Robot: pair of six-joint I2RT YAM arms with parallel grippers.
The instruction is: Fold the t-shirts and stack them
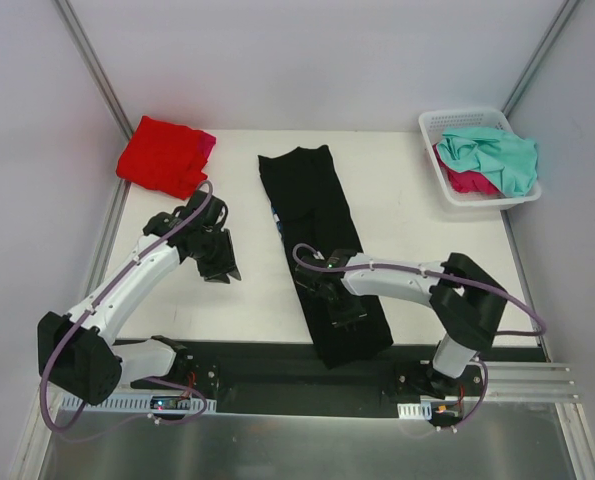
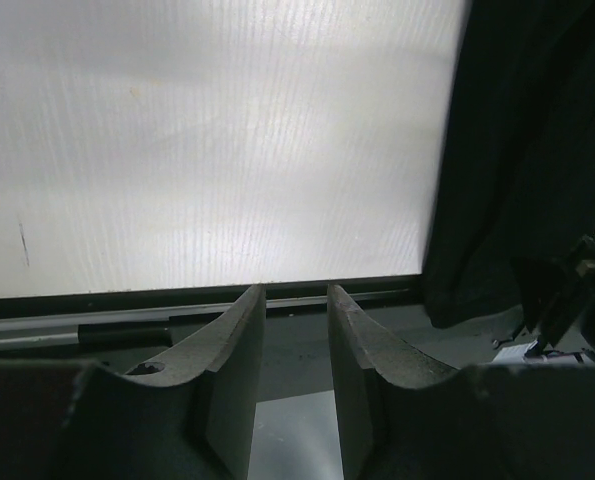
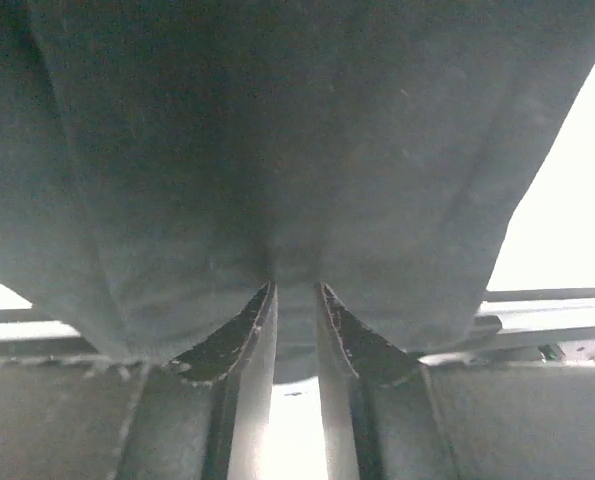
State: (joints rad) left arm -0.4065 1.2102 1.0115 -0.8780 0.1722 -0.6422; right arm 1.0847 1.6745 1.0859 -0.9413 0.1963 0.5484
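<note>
Fabric of the large black cloth t-shirt [image 1: 312, 210] [image 3: 277, 150] lies folded into a long strip running near to far down the middle of the white table [image 1: 247, 190]. The right gripper [image 1: 345, 312] [image 3: 295, 285] sits on its near end, jaws clenched on a pinch of that cloth. The left gripper [image 1: 220, 268] [image 2: 297, 290] hovers over bare table just left of the strip, jaws slightly parted, holding nothing. A folded bright red t-shirt [image 1: 160, 155] rests far left. A teal-mint shirt [image 1: 497, 155] and a magenta-pink shirt [image 1: 467, 182] lie in the white plastic lattice basket [image 1: 457, 118] far right.

I am working in a robotics lab cell: plain white panels [image 1: 317, 60] and aluminium posts [image 1: 92, 60] are enclosing the white table [image 1: 247, 300], and a metal mounting rail [image 1: 537, 378] is running along its near edge.
</note>
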